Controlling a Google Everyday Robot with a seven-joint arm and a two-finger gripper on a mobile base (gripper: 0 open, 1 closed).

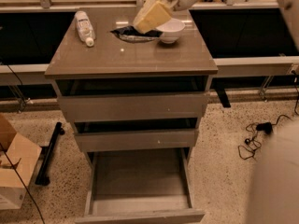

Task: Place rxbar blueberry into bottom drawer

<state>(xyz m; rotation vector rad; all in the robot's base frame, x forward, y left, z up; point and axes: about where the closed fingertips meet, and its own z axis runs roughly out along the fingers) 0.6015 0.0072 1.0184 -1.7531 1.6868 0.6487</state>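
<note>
The rxbar blueberry (131,33), a flat dark wrapper, hangs from my gripper above the cabinet top, left of a white bowl. My gripper (145,23), with pale yellow pads, comes down from the top of the camera view. Its tip holds the bar's right end and hides part of it. The bar is in the air above the top. The bottom drawer (140,213) is pulled out wide open below, and its grey tray has nothing in it. The two drawers above it are only slightly ajar.
A white plastic bottle (84,27) lies at the back left of the top. A white bowl (171,30) stands just right of the gripper. A cardboard box (14,169) sits on the floor at left, cables (254,134) at right. My arm fills the right edge (275,181).
</note>
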